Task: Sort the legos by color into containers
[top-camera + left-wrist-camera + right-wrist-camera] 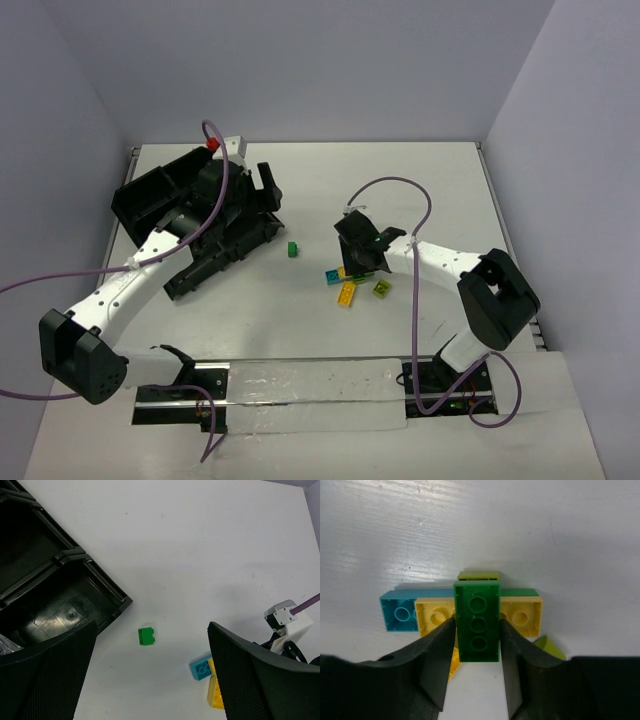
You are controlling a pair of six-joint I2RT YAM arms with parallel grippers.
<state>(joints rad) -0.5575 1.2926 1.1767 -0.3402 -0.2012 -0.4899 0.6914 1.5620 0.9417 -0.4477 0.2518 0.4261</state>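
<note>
In the right wrist view my right gripper (477,630) is shut on a dark green lego (478,621), one finger (440,655) pressed on each long side. It lies across a yellow lego (522,616), with a cyan one (399,613) to the left and a lime one (478,574) behind. From above, the right gripper (358,255) sits over this pile (347,290). My left gripper (152,630) hangs open above the table beside the black tray (107,587), with nothing between its fingers. A small green lego (146,636) lies alone below it, also visible from above (293,249).
The black compartment tray (150,195) lies at the back left, tilted, with the left arm over it. A lime piece (547,647) lies by the right finger. Purple cables loop above both arms. The table's right edge (505,230) is near the right arm.
</note>
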